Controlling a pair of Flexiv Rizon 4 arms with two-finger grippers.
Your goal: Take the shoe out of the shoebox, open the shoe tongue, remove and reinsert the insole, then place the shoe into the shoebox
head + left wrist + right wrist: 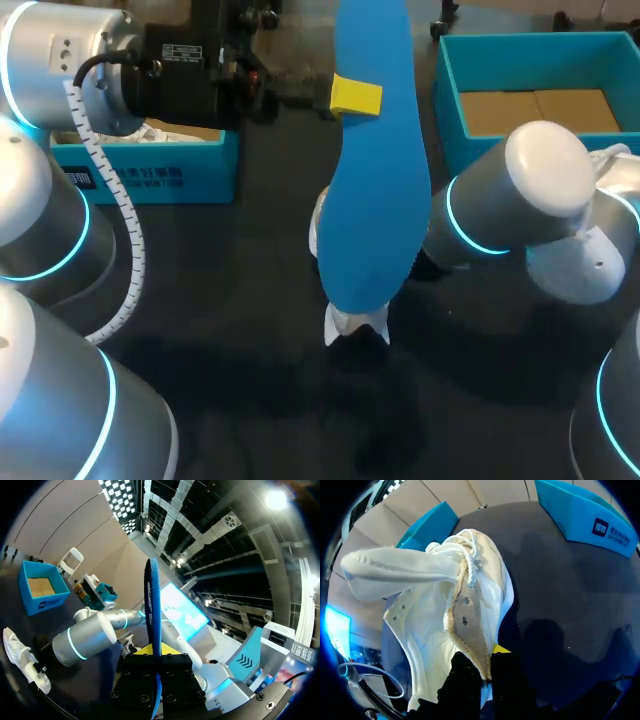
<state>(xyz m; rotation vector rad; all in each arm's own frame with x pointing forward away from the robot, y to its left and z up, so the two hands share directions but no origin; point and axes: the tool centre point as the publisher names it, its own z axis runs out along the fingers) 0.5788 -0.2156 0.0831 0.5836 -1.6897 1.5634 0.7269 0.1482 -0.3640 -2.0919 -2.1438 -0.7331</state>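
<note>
My left gripper [355, 97], high over the table's middle, is shut on a long blue insole [375, 170] that hangs down and covers most of the white shoe [355, 325]. In the left wrist view the insole [152, 610] stands edge-on between that gripper's [152, 652] fingers, and the shoe [20, 660] lies below by my right arm [90, 637]. My right gripper [484, 666] is shut on the side edge of the shoe's [445, 615] opening; the tongue is folded back and the laces are bunched. In the head view the insole hides the right gripper.
The open blue shoebox [445, 100] with a cardboard floor stands at the back right. A second blue box part [150, 175] holding white paper sits at the back left. Dark bare table lies in front of the shoe.
</note>
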